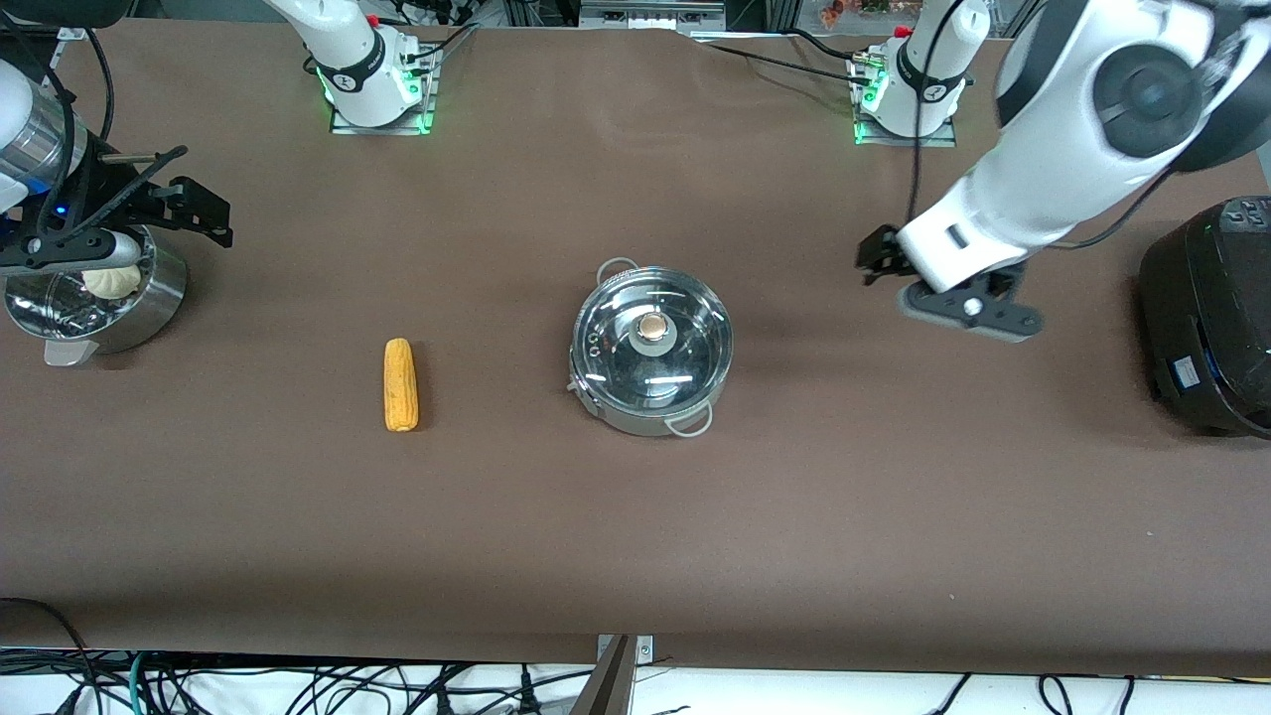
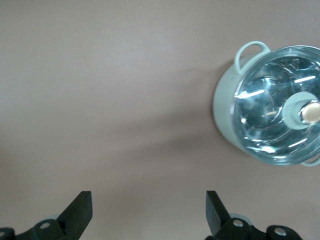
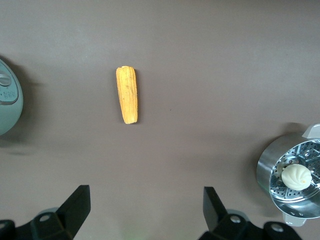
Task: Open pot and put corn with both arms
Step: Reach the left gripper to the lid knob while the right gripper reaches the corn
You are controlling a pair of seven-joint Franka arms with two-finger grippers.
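Overhead, both arms hang above the brown table [image 1: 635,536] with nothing in their grasp. From its base at two o'clock, the left arm bends down so that the left pincer [image 1: 968,303] hovers over bare table at three o'clock from the pot [image 1: 650,348], its fingers [image 2: 80,212] spread wide. Out at nine o'clock, the right pincer [image 1: 119,233] hovers over bare table beside the steel steamer bowl [image 1: 149,298] holding a white bun [image 1: 111,282], its fingers [image 3: 77,207] likewise spread wide.

Near the table's middle sits the pot, glass lid [image 1: 650,343] on, copper knob [image 1: 652,325] at its centre, wire loop handles at eleven and five o'clock. At nine o'clock from the pot, well apart from it, the corn [image 1: 400,384] lies flat, one end toward the front camera and the other toward the arms' bases. Open table rings both.

At three o'clock a black cooker [image 1: 1211,318] stands at the table's edge, near the left arm's elbow.
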